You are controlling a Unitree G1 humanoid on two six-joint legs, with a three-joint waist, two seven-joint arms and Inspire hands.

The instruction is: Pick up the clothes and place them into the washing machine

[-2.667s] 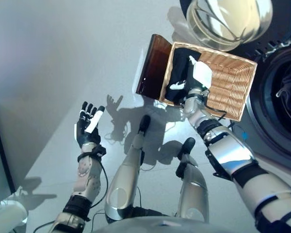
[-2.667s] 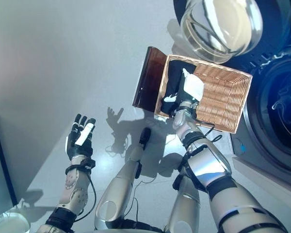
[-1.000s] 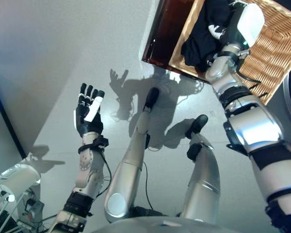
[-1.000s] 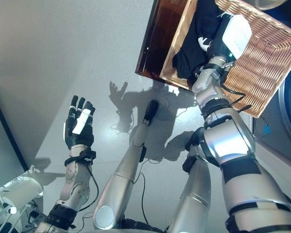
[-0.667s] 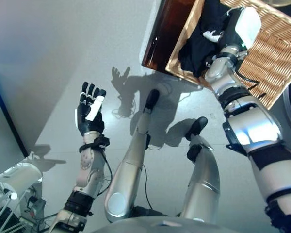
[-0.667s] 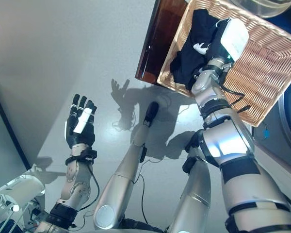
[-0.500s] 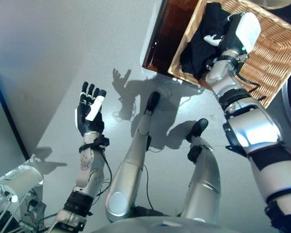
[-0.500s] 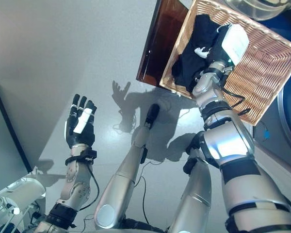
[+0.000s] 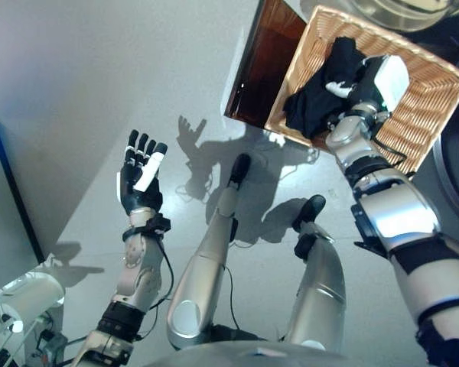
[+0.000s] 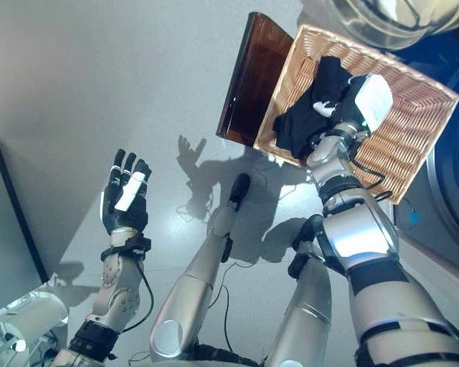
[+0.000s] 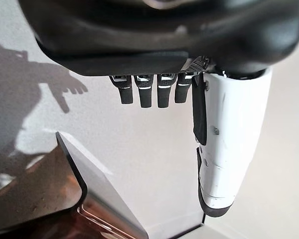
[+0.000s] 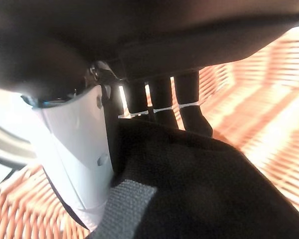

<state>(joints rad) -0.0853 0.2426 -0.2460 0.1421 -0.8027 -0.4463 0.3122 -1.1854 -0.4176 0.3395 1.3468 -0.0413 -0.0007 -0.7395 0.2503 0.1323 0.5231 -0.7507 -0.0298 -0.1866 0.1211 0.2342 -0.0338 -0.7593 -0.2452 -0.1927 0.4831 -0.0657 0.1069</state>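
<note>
Black clothes lie bunched at the near left of a wicker basket on the floor. My right hand reaches into the basket. In the right wrist view its fingers curl over the far side of the black clothes and the white-covered thumb presses the near side, pinching the cloth. My left hand is held up over the bare floor to the left, open and holding nothing, as its fingers show.
The washing machine's round glass door hangs open above the basket, and the drum opening is at the right edge. A dark brown panel stands against the basket's left side. A white cylinder sits at the lower left.
The whole picture shifted, so the basket shows lower and more fully. My right hand stays on the black clothes in the basket. The left hand has not moved.
</note>
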